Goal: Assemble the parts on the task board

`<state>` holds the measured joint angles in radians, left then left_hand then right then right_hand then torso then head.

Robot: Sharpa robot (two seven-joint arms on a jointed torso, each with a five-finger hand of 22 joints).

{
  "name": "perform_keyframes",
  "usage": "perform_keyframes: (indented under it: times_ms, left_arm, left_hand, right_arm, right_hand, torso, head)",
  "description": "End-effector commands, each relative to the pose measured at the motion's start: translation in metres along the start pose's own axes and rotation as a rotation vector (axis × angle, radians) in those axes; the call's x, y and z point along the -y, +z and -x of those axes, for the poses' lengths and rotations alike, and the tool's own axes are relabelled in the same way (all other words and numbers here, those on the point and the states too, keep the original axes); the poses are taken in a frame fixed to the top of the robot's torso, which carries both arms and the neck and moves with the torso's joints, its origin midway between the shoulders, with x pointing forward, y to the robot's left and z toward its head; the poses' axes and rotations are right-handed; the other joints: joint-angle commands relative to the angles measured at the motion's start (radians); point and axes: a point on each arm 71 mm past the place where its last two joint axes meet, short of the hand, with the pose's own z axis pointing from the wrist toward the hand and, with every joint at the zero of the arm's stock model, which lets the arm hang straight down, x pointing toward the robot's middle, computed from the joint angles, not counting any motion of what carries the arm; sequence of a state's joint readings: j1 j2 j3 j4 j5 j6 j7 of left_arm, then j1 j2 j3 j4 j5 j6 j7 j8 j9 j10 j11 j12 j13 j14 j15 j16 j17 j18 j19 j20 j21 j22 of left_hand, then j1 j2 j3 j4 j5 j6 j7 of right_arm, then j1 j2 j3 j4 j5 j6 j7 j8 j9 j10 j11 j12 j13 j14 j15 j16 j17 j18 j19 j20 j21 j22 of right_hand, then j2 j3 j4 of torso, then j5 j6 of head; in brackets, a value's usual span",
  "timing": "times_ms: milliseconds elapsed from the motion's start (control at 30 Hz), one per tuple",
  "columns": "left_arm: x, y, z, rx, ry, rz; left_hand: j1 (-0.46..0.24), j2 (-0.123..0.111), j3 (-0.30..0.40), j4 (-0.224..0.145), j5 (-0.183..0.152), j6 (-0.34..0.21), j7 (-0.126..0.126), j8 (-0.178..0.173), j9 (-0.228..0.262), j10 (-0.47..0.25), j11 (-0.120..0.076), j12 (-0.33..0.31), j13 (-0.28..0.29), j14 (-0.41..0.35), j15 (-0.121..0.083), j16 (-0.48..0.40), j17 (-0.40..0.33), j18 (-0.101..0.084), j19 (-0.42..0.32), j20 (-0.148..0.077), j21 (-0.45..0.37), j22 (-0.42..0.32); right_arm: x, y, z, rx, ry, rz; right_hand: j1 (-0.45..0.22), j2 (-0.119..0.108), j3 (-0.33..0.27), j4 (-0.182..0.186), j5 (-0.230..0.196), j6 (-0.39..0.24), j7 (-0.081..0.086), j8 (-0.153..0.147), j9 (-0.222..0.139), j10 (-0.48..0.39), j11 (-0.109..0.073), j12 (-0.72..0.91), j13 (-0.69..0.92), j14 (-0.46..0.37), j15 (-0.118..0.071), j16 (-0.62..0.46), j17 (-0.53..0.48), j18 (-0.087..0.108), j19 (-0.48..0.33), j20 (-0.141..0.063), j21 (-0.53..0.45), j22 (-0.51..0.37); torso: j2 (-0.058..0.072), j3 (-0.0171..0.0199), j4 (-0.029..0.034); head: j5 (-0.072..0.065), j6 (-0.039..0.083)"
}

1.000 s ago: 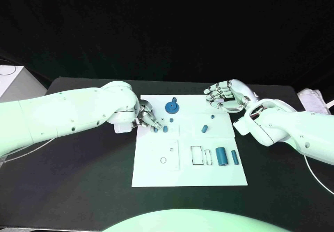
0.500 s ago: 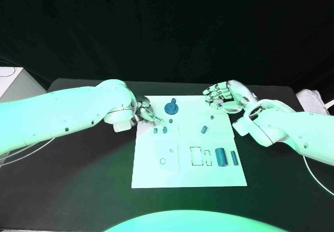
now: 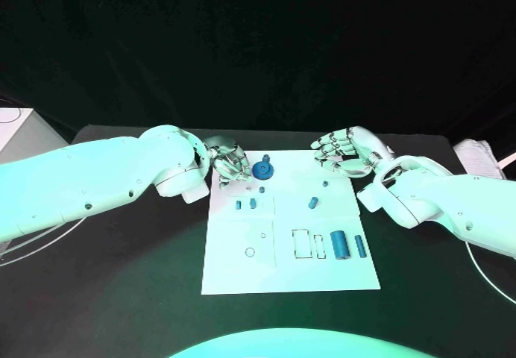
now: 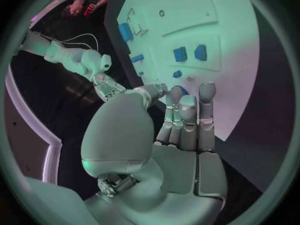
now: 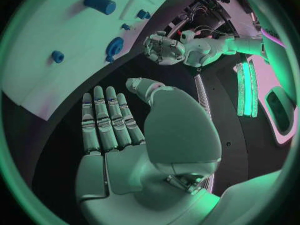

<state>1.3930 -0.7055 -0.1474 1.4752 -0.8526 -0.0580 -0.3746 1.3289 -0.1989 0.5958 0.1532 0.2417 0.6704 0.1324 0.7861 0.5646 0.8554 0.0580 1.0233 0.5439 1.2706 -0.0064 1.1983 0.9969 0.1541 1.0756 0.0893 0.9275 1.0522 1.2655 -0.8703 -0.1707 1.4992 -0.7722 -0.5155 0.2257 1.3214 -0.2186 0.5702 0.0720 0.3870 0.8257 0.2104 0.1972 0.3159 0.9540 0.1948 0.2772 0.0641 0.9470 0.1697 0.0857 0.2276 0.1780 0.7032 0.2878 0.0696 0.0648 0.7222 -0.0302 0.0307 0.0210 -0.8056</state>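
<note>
The white task board (image 3: 290,276) lies flat in the middle of the black table (image 3: 129,298). Small blue parts sit on it: a round wheel (image 3: 263,172) near the far edge, two little blocks (image 3: 244,203) below it, a small peg (image 3: 314,201), and a bigger cylinder (image 3: 340,242) on the right side. The left hand (image 3: 227,165) hovers just beside the wheel, fingers bent and close together, holding nothing. The right hand (image 3: 346,151) hangs over the far right corner of the board, fingers spread, holding nothing too.

Head cam overhead; wrist cams share task board (image 3: 290,246).
</note>
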Motion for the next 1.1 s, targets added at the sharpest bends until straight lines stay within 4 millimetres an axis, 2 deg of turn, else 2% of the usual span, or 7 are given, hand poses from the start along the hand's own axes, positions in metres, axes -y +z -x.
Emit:
perform_keyframes:
  times_ms: [33, 100, 200, 367, 533, 700, 1100]
  left_arm:
    - [0.017, -0.003, 0.003, 0.172, -0.022, -0.288]
    - [0.018, -0.004, -0.001, 0.237, 0.0, -0.368]
    - [0.017, -0.003, -0.008, 0.282, 0.055, -0.438]
    - [0.017, 0.003, -0.02, 0.258, 0.19, -0.476]
    - [0.018, 0.012, -0.031, 0.198, 0.314, -0.446]
    - [0.018, 0.021, -0.038, 0.132, 0.411, -0.394]
    - [0.018, 0.035, -0.045, 0.051, 0.525, -0.305]
  left_hand:
    - [0.034, -0.023, 0.052, -0.04, -0.008, -0.033, 0.026, -0.03, -0.031, -0.06, 0.027, -0.037, -0.032, -0.108, 0.022, -0.077, -0.11, 0.022, -0.093, 0.019, -0.099, -0.068]
    - [0.065, -0.033, 0.067, -0.08, -0.013, -0.044, 0.042, -0.055, -0.062, -0.131, 0.045, -0.084, -0.071, -0.196, 0.042, -0.105, -0.168, 0.022, -0.124, 0.034, -0.098, -0.057]
    - [0.063, -0.04, 0.054, -0.092, -0.018, -0.067, 0.056, -0.091, -0.099, -0.186, 0.064, -0.123, -0.109, -0.256, 0.058, -0.107, -0.197, 0.023, -0.15, 0.05, -0.093, -0.043]
    - [0.013, -0.066, -0.022, -0.061, -0.018, -0.058, 0.04, -0.115, -0.146, -0.236, 0.081, -0.184, -0.174, -0.289, 0.079, -0.089, -0.225, 0.026, -0.177, 0.077, -0.119, -0.054]
    - [0.048, -0.052, -0.037, -0.061, -0.014, 0.004, 0.02, -0.148, -0.198, -0.201, 0.075, -0.207, -0.227, -0.282, 0.073, -0.057, -0.259, 0.03, -0.16, 0.076, -0.122, -0.059]
    - [0.055, -0.058, -0.046, -0.059, -0.016, 0.05, 0.012, -0.188, -0.235, -0.168, 0.066, -0.217, -0.26, -0.269, 0.065, -0.022, -0.279, 0.03, -0.147, 0.07, -0.11, -0.051]
    - [0.047, -0.066, -0.067, -0.052, -0.017, 0.083, 0.007, -0.213, -0.252, -0.131, 0.054, -0.206, -0.271, -0.204, 0.056, 0.051, -0.216, 0.026, -0.121, 0.062, -0.078, -0.028]
  right_arm:
    - [-0.001, 0.0, -0.001, -0.005, -0.002, 0.016]
    - [-0.001, 0.0, -0.001, -0.005, -0.003, 0.016]
    - [-0.001, 0.0, 0.0, -0.004, -0.003, 0.016]
    - [0.0, 0.0, 0.0, -0.003, -0.003, 0.014]
    - [0.0, 0.0, 0.0, -0.004, -0.003, 0.014]
    - [-0.001, 0.001, -0.001, -0.005, -0.002, 0.015]
    - [-0.002, 0.001, -0.002, -0.007, -0.001, 0.017]
  right_hand:
    - [-0.009, 0.002, 0.006, -0.002, 0.003, 0.009, 0.046, -0.002, -0.001, 0.003, 0.002, -0.006, -0.001, 0.004, 0.003, 0.002, -0.001, 0.001, -0.005, 0.002, -0.003, -0.001]
    - [-0.009, 0.002, 0.006, -0.002, 0.003, 0.009, 0.046, -0.002, -0.001, 0.003, 0.002, -0.006, -0.001, 0.004, 0.003, 0.002, -0.001, 0.001, -0.005, 0.002, -0.003, -0.001]
    - [-0.009, 0.002, 0.006, -0.002, 0.003, 0.009, 0.046, -0.002, -0.001, 0.003, 0.002, -0.006, -0.001, 0.004, 0.003, 0.002, -0.001, 0.001, -0.005, 0.002, -0.003, -0.001]
    - [-0.01, 0.003, 0.007, -0.003, 0.003, 0.009, 0.046, -0.002, -0.001, 0.004, 0.002, -0.006, -0.001, 0.004, 0.003, 0.002, -0.001, 0.001, -0.005, 0.002, -0.004, -0.001]
    - [-0.01, 0.003, 0.007, -0.003, 0.003, 0.009, 0.046, -0.002, -0.001, 0.004, 0.002, -0.006, -0.001, 0.004, 0.003, 0.002, -0.001, 0.001, -0.005, 0.002, -0.004, -0.001]
    - [-0.01, 0.003, 0.007, -0.003, 0.003, 0.009, 0.046, -0.002, -0.001, 0.004, 0.002, -0.006, -0.001, 0.004, 0.003, 0.002, -0.001, 0.001, -0.005, 0.002, -0.004, -0.001]
    - [-0.01, 0.003, 0.007, -0.003, 0.003, 0.009, 0.046, -0.002, -0.001, 0.004, 0.002, -0.006, -0.001, 0.004, 0.003, 0.002, -0.001, 0.001, -0.005, 0.002, -0.004, -0.001]
  torso:
    - [-0.001, 0.0007, 0.0018]
    - [-0.001, 0.0013, 0.0022]
    - [0.0, -0.0002, 0.0013]
    - [-0.001, -0.0005, 0.0002]
    - [0.001, -0.0002, 0.001]
    - [0.0, 0.0, -0.0001]
    - [0.002, -0.0003, -0.0005]
  head:
    - [-0.003, 0.006]
    - [-0.003, 0.008]
    - [-0.007, 0.014]
    - [-0.007, 0.016]
    - [-0.007, 0.02]
    - [-0.006, 0.023]
    - [-0.003, 0.027]
